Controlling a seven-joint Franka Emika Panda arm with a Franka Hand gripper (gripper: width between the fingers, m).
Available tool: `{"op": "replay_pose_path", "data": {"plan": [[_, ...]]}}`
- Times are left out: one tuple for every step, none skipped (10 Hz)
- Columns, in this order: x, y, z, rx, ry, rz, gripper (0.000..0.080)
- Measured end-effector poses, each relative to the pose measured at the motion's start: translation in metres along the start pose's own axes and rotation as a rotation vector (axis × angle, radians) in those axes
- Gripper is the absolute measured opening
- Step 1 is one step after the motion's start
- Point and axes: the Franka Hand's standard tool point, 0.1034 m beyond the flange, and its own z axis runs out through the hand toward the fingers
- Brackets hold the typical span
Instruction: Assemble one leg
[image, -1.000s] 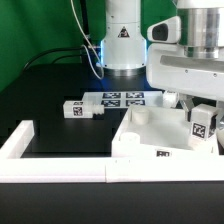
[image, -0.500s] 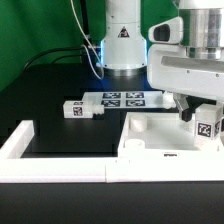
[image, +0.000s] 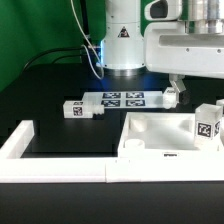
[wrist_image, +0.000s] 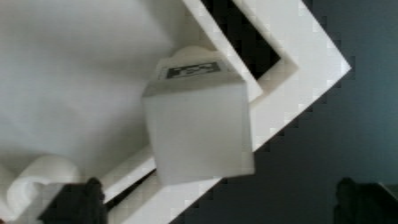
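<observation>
The leg (image: 208, 125), a short white post with a tag on its side, stands upright at the exterior view's right end of the large white panel (image: 150, 135). Nothing holds it. My gripper (image: 198, 85) hangs above it, open and empty. In the wrist view the leg (wrist_image: 196, 115) stands against the panel's raised rim (wrist_image: 294, 70). It lies ahead of my gripper (wrist_image: 219, 205), whose dark fingertips (wrist_image: 75, 200) are spread wide on either side without touching it.
One more leg lies on the black table at the exterior view's left, beside the marker board (image: 122, 99). Another white part (image: 172, 97) sits behind the panel. A white rail (image: 60, 170) runs along the front edge.
My gripper has let go of the leg and risen away from it. The leg stays standing at the panel's right end.
</observation>
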Motion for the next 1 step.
{"op": "replay_pose_path", "data": {"plan": [[-0.0001,0.0001,0.0003,0.000,0.000,0.000,0.0649]]}}
